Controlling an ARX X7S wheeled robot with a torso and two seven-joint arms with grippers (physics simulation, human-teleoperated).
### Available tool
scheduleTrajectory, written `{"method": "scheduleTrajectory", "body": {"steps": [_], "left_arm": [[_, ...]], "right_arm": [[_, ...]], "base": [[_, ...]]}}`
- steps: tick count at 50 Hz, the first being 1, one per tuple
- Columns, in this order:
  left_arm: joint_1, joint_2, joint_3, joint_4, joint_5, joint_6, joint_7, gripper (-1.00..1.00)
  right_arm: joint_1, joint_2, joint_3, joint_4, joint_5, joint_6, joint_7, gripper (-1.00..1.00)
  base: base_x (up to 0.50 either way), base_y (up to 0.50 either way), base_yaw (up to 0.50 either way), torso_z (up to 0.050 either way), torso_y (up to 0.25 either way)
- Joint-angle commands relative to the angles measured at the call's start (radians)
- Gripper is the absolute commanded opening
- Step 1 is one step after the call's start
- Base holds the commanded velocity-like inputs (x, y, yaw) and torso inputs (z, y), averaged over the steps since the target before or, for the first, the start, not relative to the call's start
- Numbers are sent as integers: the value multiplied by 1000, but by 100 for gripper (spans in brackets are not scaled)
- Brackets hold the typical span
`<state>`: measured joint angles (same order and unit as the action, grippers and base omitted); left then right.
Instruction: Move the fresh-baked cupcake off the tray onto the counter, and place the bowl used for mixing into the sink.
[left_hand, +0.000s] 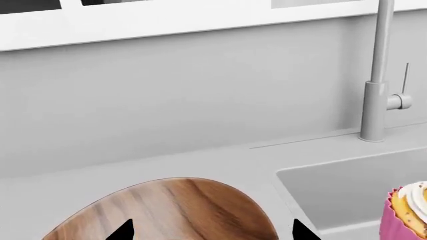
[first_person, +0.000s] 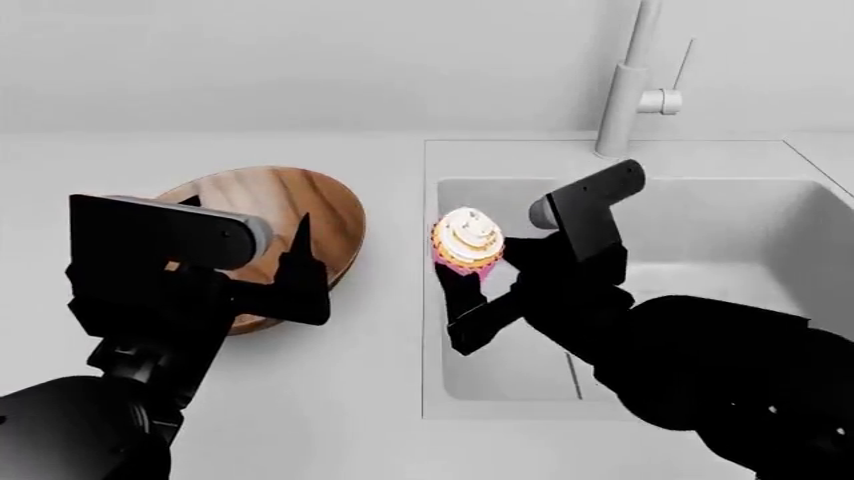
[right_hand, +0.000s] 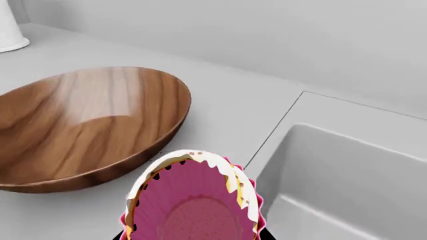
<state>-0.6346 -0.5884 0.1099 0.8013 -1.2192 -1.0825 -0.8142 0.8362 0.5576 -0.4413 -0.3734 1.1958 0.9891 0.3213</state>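
The right pincer (first_person: 470, 285) is clamped on the cupcake (first_person: 467, 240) and holds it in the air, over the left edge of the sink (first_person: 747, 215), near the line where the basin meets the counter (first_person: 360, 400). In the head view the cupcake stands about upright, with its white cream on top and the pink wrapper between the dark fingers. In the right wrist view the pink ribbed wrapper (right_hand: 193, 200) fills the lower part of the picture, seen from its bottom side. The bowl (first_person: 287, 215) rests on the counter to the left of the sink, apart from the basin, and it is tilted a little in the right wrist view, with its grain clearly visible. The left pincer (first_person: 300, 270) hangs over the near side of the bowl; its two black fingertips (left_hand: 123, 231) are apart, with the brown wood between them in the left wrist view, and I cannot tell if they touch the bowl. The tall faucet (first_person: 627, 85) stands behind the sink, at the back wall. The tray does not show in any view.
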Motion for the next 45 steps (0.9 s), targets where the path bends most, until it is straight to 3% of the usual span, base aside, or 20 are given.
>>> {"method": "scheduleTrajectory", "body": {"steps": [1,45], "left_arm": [[9,-6,-3,3,-1,12,1,100],[37,-16,20,-16,40,53,30,100]], "right_arm": [[-35,-65,-61,-4,-25,-27,-71,-100],[-116,-152,-235,75,-109,-88,-248,-100]], "base": [[0,0,0,0,0],[0,0,0,0,0]]}}
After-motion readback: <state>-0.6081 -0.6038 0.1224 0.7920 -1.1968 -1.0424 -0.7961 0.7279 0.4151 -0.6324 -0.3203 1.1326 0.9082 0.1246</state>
